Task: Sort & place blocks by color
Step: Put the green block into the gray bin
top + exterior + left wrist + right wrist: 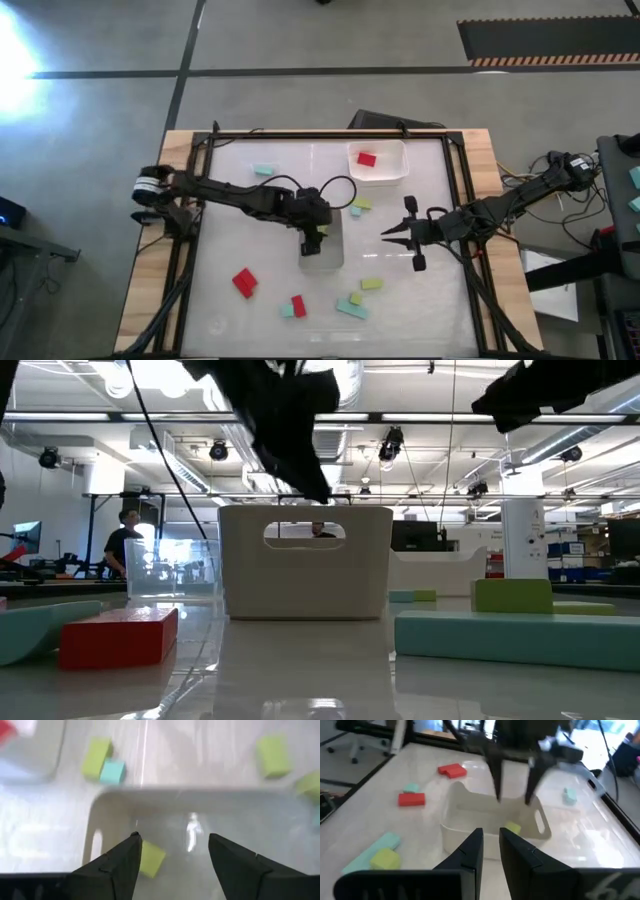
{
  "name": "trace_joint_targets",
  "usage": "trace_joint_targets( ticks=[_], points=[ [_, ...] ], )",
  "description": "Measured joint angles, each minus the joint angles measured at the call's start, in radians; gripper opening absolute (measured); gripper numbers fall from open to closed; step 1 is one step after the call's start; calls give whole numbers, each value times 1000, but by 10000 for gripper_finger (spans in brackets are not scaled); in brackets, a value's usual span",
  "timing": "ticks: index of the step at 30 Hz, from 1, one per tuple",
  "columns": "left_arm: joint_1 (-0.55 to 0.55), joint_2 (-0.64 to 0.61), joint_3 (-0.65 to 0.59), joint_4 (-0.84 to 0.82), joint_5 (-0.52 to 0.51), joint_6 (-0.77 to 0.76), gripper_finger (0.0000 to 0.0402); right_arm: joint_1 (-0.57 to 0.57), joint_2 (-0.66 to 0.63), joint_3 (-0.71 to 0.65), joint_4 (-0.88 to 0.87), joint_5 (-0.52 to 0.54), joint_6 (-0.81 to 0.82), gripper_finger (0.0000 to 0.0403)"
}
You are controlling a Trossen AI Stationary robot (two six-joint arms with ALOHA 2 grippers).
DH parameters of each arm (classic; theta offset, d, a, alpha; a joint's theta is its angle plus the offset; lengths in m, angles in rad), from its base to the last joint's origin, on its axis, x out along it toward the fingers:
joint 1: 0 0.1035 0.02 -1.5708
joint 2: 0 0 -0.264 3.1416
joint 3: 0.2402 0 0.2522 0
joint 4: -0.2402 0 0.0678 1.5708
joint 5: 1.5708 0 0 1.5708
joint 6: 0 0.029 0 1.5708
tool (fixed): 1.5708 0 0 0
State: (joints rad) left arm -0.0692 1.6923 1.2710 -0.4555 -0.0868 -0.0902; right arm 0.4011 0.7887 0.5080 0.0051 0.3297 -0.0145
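My left gripper (316, 240) (172, 845) hangs open over a grey-white plastic container (322, 250) at the table's middle, fingers pointing down into it and touching nothing. A yellow-green block (150, 860) (511, 827) lies on the container's floor below the fingers. My right gripper (388, 236) (491, 840) waits shut and holding nothing, just right of the container, pointing at it. A red block (366, 158) lies in a second container (380, 175) at the far side.
Loose blocks lie on the white table. A teal block (263, 170) is in a clear container at the far left. A yellow-green and teal pair (358, 206) lies between the containers. Red ones (244, 282) (298, 305) and teal and yellow-green ones (352, 308) (371, 284) lie near the front.
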Motion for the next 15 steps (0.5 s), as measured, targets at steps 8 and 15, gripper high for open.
trace_joint_targets(
  ticks=[8, 15],
  points=[
    [-110, -124, -85, 262, 0, 91, 215, 0, 6, -46, 1, 142, 151, 52],
    [-155, -251, -169, 389, -2, 295, 215, 0, 74, -74, 15, 227, 322, 52]
  ],
)
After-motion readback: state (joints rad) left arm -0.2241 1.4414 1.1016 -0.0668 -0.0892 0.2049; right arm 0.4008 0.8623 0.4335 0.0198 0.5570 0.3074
